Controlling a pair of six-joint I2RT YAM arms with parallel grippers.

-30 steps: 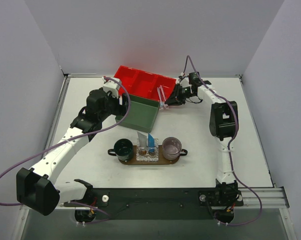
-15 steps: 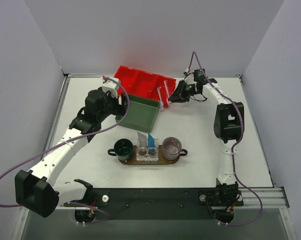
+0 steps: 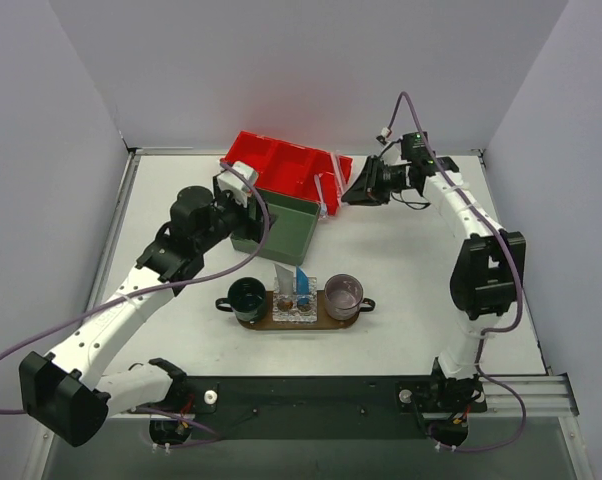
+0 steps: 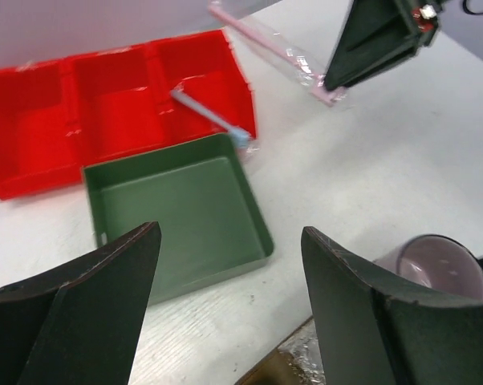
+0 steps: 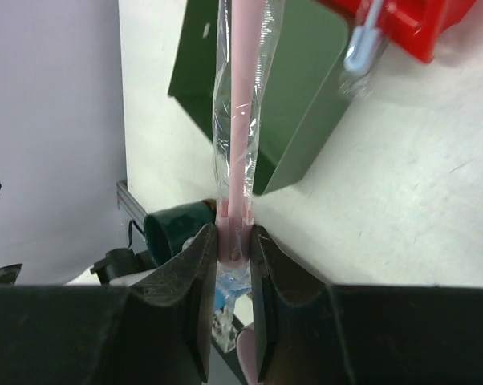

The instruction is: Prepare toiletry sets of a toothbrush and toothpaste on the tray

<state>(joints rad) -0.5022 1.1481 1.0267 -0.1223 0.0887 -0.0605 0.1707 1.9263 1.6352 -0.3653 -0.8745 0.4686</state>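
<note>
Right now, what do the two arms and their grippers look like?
The left arm and the right arm match: slim white links joined by bulky black joint housings, on black bases. A thin purple cable loops along each. The left gripper has two broad, dark, wedge-shaped fingers; the right gripper has the same dark fingers, rounded at the tips. No markings are readable.

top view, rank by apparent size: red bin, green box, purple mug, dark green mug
1. red bin
2. green box
3. purple mug and dark green mug: they look alike, so unranked
</note>
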